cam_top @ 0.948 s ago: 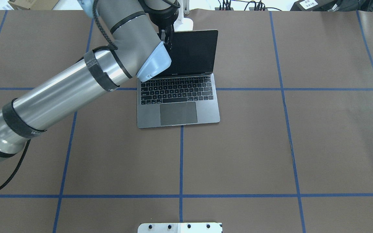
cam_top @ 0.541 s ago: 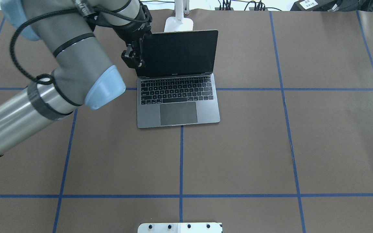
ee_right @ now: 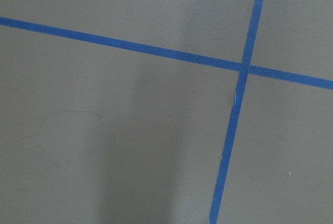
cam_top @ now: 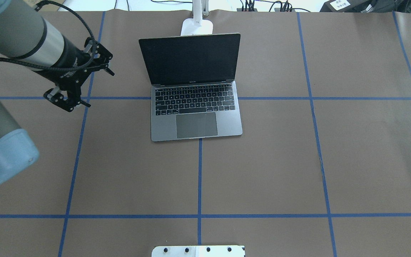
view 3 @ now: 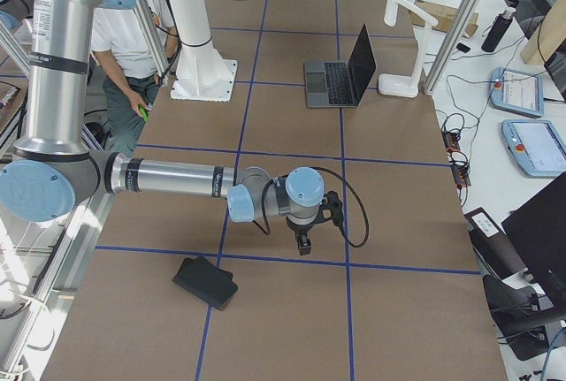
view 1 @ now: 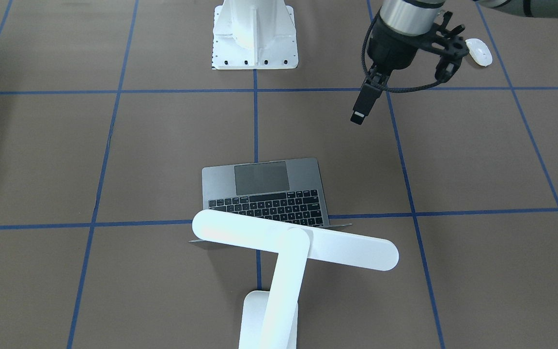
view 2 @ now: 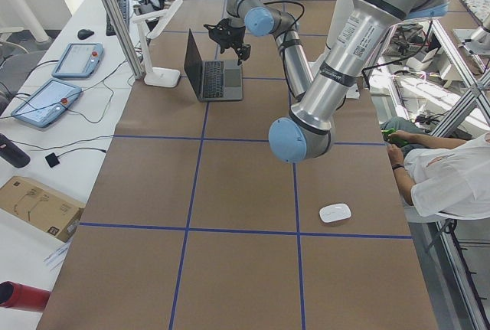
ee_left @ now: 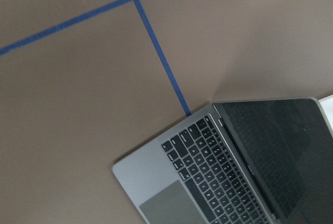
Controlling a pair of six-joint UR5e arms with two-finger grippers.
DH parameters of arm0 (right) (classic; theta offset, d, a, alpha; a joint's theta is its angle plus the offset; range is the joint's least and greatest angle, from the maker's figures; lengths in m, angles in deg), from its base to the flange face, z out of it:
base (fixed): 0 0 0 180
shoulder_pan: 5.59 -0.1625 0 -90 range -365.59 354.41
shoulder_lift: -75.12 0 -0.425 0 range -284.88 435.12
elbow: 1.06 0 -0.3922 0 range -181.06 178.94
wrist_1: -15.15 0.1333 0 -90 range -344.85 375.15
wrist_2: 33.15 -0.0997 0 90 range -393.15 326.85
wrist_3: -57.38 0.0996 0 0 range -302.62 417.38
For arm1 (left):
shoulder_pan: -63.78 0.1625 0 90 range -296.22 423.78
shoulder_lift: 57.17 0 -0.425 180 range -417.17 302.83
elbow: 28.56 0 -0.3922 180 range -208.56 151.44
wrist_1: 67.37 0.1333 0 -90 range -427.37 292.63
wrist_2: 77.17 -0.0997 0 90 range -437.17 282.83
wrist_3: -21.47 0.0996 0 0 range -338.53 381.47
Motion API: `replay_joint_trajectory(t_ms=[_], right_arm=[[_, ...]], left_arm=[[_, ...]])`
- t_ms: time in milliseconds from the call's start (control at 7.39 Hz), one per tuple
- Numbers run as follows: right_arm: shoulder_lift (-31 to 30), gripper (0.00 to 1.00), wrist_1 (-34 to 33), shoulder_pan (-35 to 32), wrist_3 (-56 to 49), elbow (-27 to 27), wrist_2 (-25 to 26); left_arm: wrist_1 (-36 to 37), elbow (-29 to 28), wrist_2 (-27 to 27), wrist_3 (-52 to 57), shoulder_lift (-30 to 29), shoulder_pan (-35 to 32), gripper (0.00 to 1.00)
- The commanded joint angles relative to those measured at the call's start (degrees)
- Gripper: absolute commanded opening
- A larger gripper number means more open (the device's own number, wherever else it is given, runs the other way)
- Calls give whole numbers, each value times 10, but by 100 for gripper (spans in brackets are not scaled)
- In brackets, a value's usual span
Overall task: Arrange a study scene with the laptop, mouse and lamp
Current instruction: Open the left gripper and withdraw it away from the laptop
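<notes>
The left end effector (view 1: pixel 357 116) hangs above bare worktop (cam_top: pixel 262 160), its fingers spread wide and holding nothing. It is off to one side of the laptop (cam_top: pixel 196 107) and apart from it. The laptop sits open at mid-worktop with its screen upright. The lamp (view 1: pixel 298 245) stands just behind it, bar head above the lid. Those two look set. The mouse (view 1: pixel 480 52) lies well apart, near the robot's side on its left, and probably remains to be brought beside the laptop. The right end effector (view 3: pixel 302 244) hovers far off; it is open.
</notes>
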Motion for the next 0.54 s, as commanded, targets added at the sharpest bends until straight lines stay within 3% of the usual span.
replay_joint_trajectory(t_ms=[0,271,406], right_arm=[[-43,99,-3,-2,-109,-2,-30],[-63,98,-9,-2,-137,-29,-33],[-58,98,-11,-5,-203,-92,-93]], left_arm=[[1,80,2,211,118,-9,93],[0,109,48,402,194,-71,99],[0,110,74,460,205,-111,99]])
